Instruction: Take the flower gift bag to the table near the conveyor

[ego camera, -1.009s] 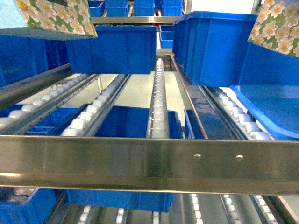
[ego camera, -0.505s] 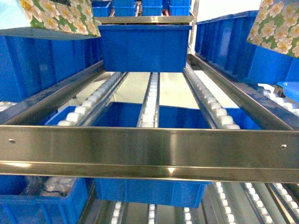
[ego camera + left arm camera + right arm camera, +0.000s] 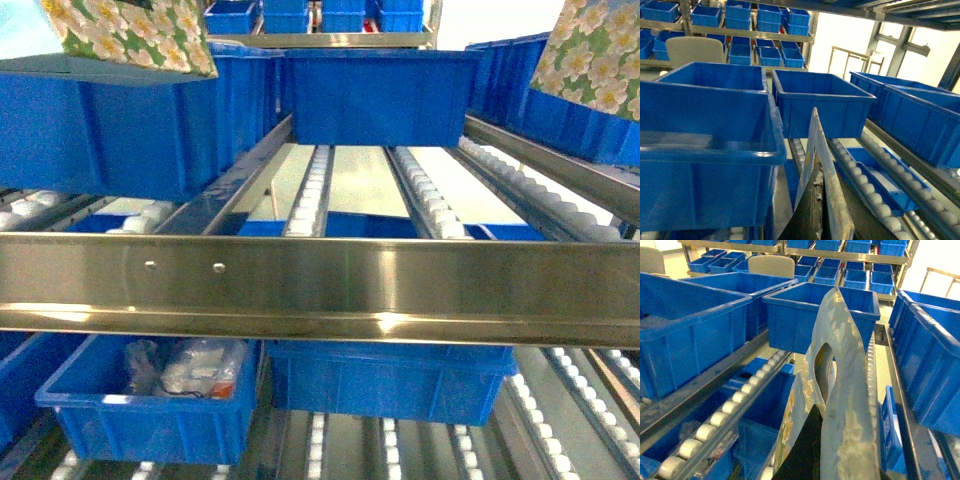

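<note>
Fingers (image 3: 807,450) on both our arms pinch flowery paper gift bags (image 3: 130,35) up high, clear of the steel roller conveyor (image 3: 320,290).

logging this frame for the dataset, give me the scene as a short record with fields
setting: conveyor, steel rails with white rollers
bins: blue plastic bins on the rollers, centre bin straight ahead
lower bin: blue bin holding clear-wrapped items
flower gift bag: floral corners at top left and top right of the head view
bag handle: die-cut handle panel in the middle of the right wrist view
end effectors: fingers visible in both wrist views
table: not in view
</note>
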